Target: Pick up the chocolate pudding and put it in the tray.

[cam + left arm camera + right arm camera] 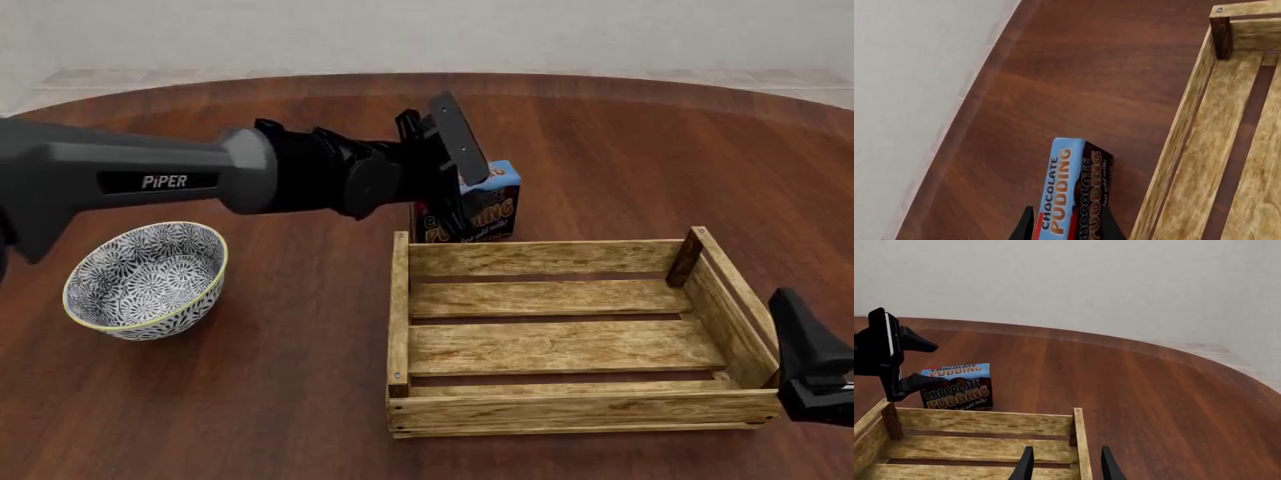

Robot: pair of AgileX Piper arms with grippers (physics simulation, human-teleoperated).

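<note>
Left gripper open at the chocolate pudding, carton not yet over the tray

Left wrist view: both dark fingers are spread open around the carton, blue band and lettering facing out; the wooden tray's slatted wall lies just beside it, with bare table under the carton. Front view: left gripper and carton sit just behind the tray's far wall, the bowl well apart to the left; whether the carton is clear of the table cannot be told. Right gripper waits near the tray's right end. Right wrist view: right fingers spread and empty above the tray's corner, the pudding beyond the far slat. Judgement: grasp not yet made; the next move calls for closing the fingers on the carton, a lift clear of the wall, a short carry over the slats, then release
</note>
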